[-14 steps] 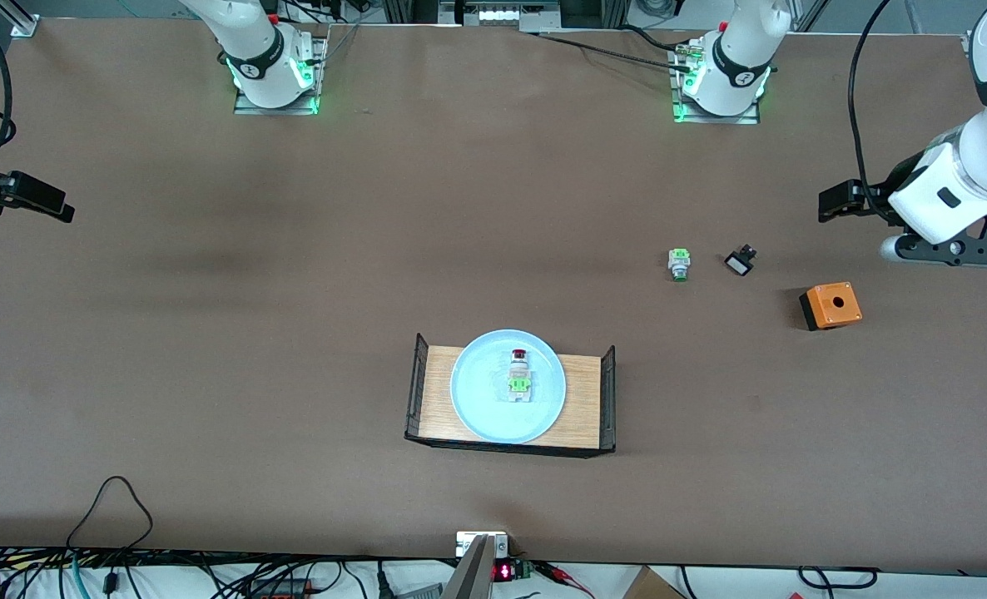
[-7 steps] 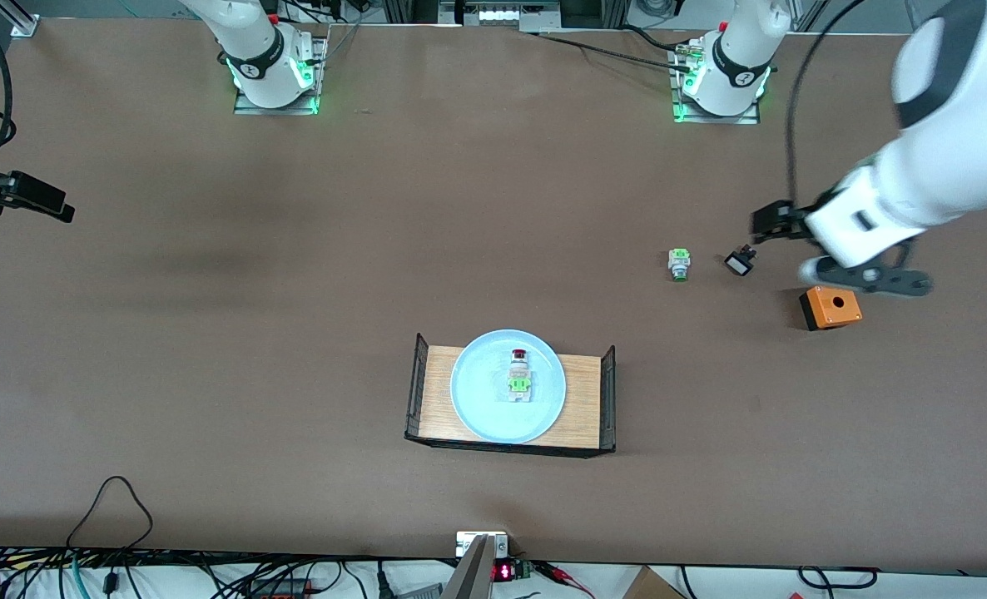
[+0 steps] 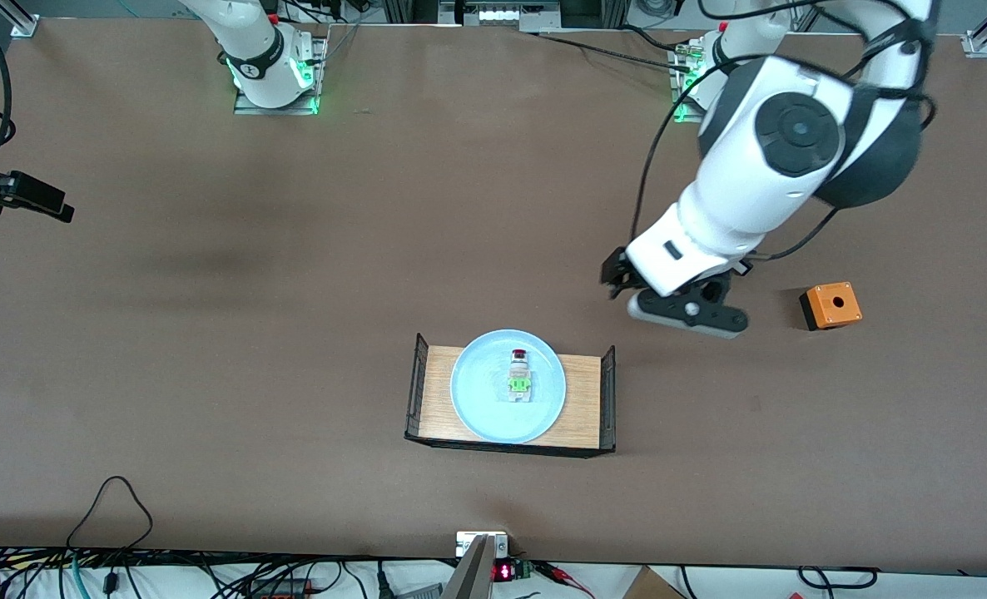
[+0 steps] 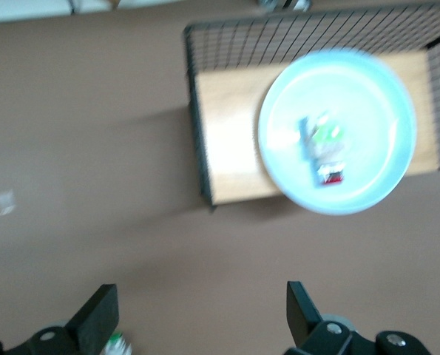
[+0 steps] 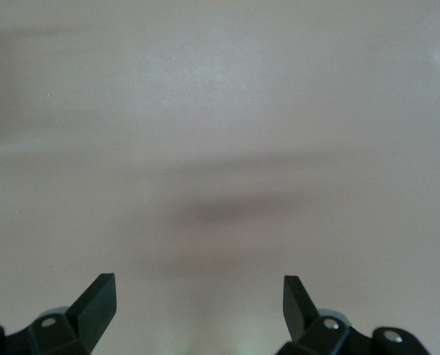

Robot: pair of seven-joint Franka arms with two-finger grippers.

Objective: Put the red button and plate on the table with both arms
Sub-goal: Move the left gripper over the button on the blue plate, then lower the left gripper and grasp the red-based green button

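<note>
On the light-wood tray [image 3: 587,399] nearest the front camera, the plate [image 3: 477,408] carries the red button [image 3: 519,358], neither yet on the table [image 3: 294,291]. Approach step: the left gripper [image 3: 618,281], jaws spread and empty, must descend onto the button. It has swung in from the table's edge; the right gripper [image 5: 197,310] waits, spread

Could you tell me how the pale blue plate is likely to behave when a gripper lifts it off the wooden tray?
The plate looks rigid and shallow, so it should hold its shape, though its thin rim probably offers little to pinch. The red button lies loose on it and could slide or roll if the plate tilts. The tray's wire ends flank the plate, which may limit sideways access.
</note>
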